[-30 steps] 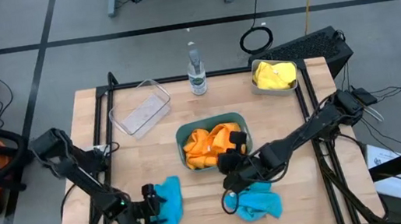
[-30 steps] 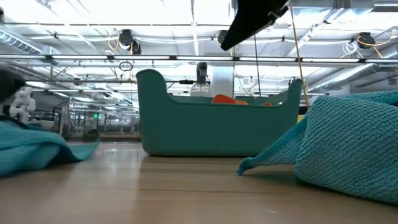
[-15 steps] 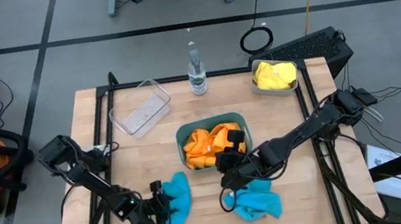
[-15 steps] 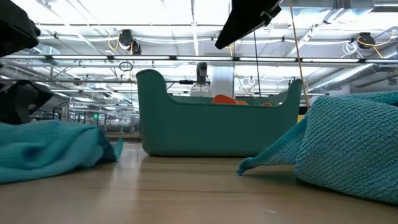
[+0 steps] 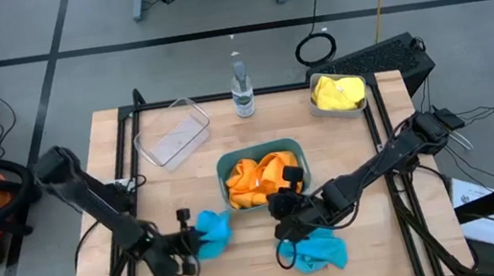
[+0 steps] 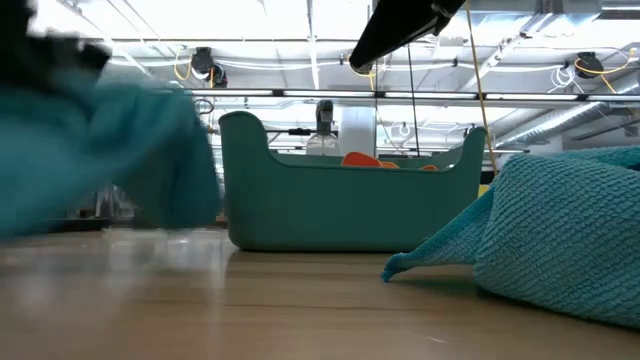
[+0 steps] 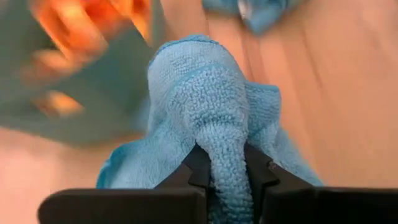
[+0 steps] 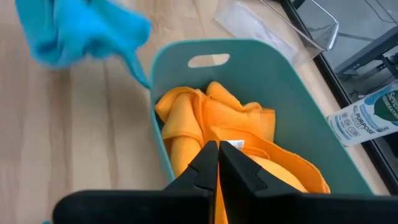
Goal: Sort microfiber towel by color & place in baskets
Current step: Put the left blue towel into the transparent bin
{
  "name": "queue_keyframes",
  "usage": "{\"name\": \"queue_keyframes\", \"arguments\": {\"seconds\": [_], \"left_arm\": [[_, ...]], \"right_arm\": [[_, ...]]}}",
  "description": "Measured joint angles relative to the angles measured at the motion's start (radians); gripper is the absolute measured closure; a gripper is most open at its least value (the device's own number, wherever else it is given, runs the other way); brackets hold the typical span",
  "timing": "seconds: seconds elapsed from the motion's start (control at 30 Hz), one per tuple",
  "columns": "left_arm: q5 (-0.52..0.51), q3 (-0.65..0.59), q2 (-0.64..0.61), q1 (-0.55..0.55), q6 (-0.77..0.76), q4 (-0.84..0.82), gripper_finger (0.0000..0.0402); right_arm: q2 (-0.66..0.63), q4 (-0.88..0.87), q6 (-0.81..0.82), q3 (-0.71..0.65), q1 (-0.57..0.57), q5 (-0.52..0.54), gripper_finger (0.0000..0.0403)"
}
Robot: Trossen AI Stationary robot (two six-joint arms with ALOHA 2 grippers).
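Left gripper (image 7: 222, 163) pinched on blue towel (image 5: 210, 233), lifted off table near teal basket (image 5: 228, 166). Right gripper (image 8: 217, 163) fingers together, empty, over orange towels (image 8: 224, 130) in that basket.

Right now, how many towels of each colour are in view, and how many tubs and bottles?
Blue towels: 2, one pinched in the left gripper, one lying on the table.
Orange towels: bunched in the teal tub, count unclear.
Yellow towel: 1, in the grey tub.
Tubs: 3, including the clear tub.
Bottle: 1.
Total: 7 countable items.
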Motion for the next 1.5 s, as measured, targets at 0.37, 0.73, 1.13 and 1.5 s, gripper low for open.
{"name": "queue_keyframes", "arguments": {"seconds": [0.37,0.73,1.13,1.5], "left_arm": [[-0.237,0.007,-0.543,0.046,0.128,-0.165,0.0358],[-0.215,0.007,-0.998,0.343,0.175,-0.484,0.0363],[-0.022,0.009,-1.067,0.593,0.336,-0.366,0.0363],[0.184,0.009,-0.854,0.947,0.529,-0.191,0.0363]], "right_arm": [[0.000,0.000,-0.008,0.000,0.030,0.006,0.0396],[0.000,0.000,-0.032,-0.001,0.034,0.009,0.0396],[0.000,0.001,-0.091,-0.001,0.011,0.010,0.0396],[0.000,-0.007,-0.133,-0.001,-0.008,0.005,0.0396]]}}
